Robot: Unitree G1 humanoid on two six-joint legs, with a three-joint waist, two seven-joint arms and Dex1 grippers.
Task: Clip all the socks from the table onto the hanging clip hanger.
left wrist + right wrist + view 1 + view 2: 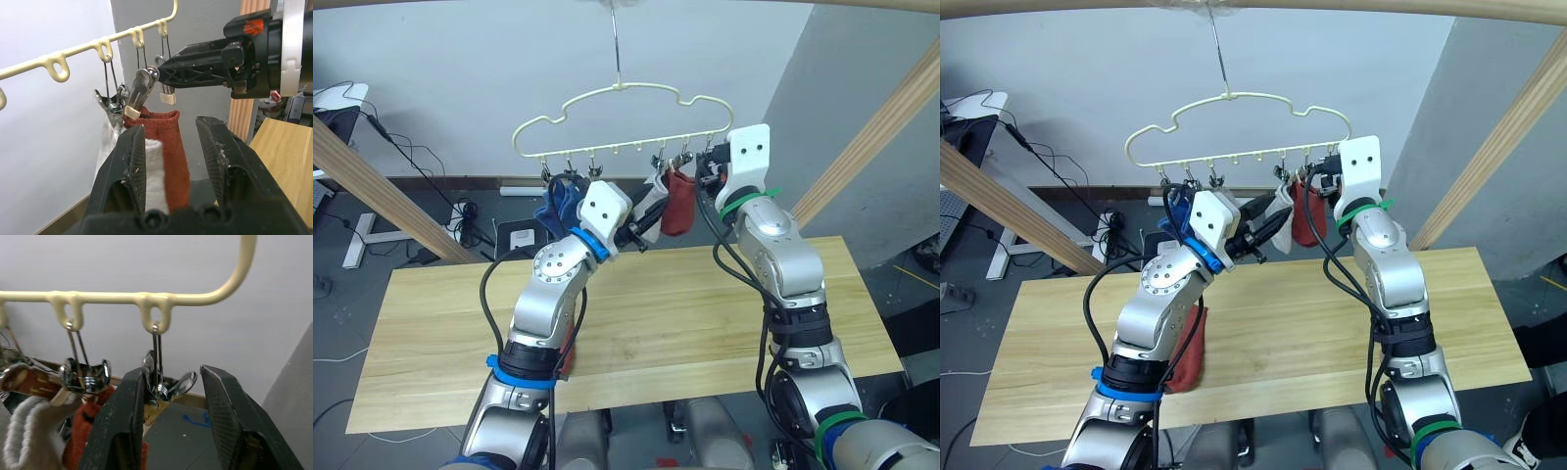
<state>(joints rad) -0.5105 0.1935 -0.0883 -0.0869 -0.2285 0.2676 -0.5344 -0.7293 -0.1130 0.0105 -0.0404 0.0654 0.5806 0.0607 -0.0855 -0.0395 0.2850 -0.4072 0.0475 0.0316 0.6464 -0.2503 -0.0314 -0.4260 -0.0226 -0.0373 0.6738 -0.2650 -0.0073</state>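
Rust-red sock (679,204) hangs clipped on the clip hanger (607,98). Left gripper (171,147) gapes beside it; right gripper (171,396) straddles the end clip (156,377), open.

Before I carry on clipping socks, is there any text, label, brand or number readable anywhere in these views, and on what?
None can be read.
The right gripper bears a small red mark on its housing, seen in the left wrist view: too blurred to read.
The clip hanger, the rust-red sock and the table carry no visible lettering.
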